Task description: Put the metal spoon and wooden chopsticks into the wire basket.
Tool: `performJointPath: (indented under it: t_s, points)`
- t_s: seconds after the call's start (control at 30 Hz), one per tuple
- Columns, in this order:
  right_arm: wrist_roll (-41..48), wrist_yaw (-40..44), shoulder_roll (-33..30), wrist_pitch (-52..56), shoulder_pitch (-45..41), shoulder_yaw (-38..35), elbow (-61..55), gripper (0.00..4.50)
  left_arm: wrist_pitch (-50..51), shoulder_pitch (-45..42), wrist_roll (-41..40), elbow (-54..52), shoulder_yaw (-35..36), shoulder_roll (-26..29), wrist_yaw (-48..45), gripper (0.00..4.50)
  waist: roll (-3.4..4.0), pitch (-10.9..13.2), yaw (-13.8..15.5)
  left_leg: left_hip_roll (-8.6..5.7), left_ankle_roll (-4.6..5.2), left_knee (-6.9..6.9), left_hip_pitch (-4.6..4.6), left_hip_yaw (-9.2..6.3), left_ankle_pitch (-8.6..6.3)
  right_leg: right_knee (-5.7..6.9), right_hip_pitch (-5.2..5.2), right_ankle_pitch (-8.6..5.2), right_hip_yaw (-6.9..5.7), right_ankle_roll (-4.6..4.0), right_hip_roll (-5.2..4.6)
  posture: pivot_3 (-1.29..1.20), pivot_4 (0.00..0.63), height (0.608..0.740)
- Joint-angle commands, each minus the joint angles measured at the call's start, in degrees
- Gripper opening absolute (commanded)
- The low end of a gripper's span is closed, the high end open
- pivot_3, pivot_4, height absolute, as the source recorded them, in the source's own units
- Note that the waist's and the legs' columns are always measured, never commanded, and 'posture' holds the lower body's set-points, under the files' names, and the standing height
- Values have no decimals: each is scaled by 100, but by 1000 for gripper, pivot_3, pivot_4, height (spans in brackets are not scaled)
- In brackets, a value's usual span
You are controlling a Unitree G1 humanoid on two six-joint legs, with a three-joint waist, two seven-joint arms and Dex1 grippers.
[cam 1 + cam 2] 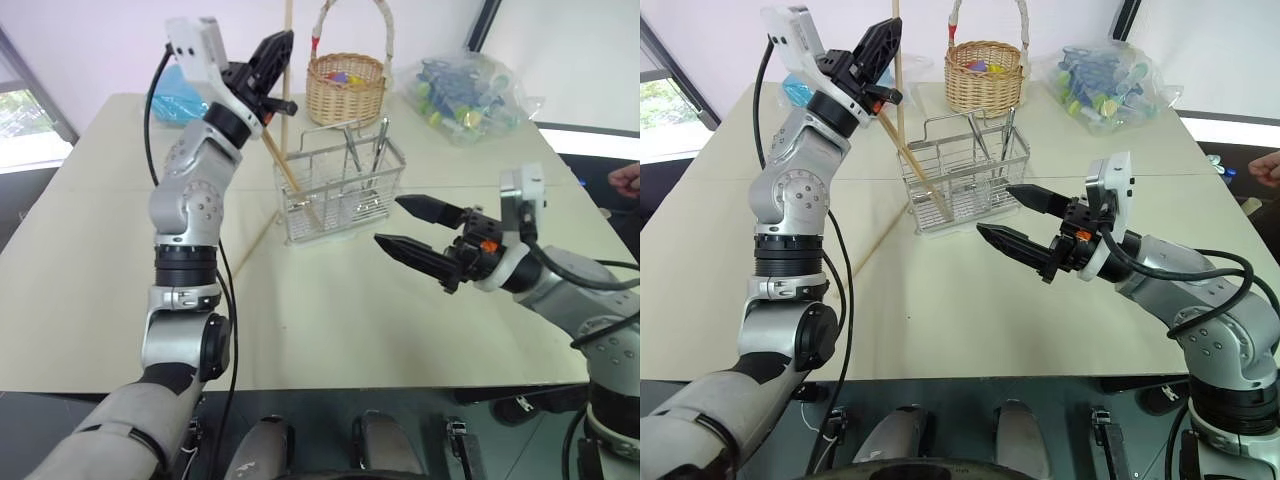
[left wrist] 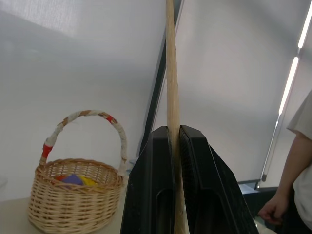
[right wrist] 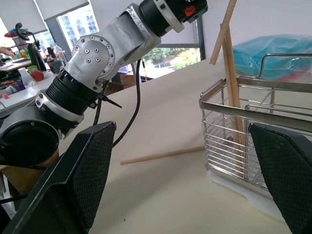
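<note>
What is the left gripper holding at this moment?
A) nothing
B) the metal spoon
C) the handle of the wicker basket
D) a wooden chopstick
D: the left gripper has its jaws shut on a wooden chopstick that stands upright between them, above the wire basket.

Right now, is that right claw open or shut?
Open: the right gripper has its two black fingers spread wide apart, holding nothing, near the wire basket.
</note>
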Motion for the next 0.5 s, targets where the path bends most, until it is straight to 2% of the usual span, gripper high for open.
performJointPath:
  t_s: [0.03, 0.5]
  points:
    - [46, -46, -18, -76, -141, -61, -124, 4500, -311, 85, 171, 59, -104, -35, -100, 37, 0, 0, 1, 0, 0, 0, 1, 0, 0, 0, 1, 0, 0, 0, 0, 0, 150, 740]
    - [54, -284, 7, -75, -176, -31, -170, 4500, -1357, 126, 650, 1200, -148, -366, -111, 37, -1, 0, 3, -1, 0, 0, -2, 0, 0, -2, 0, 0, -1, 0, -1, 0, 150, 740]
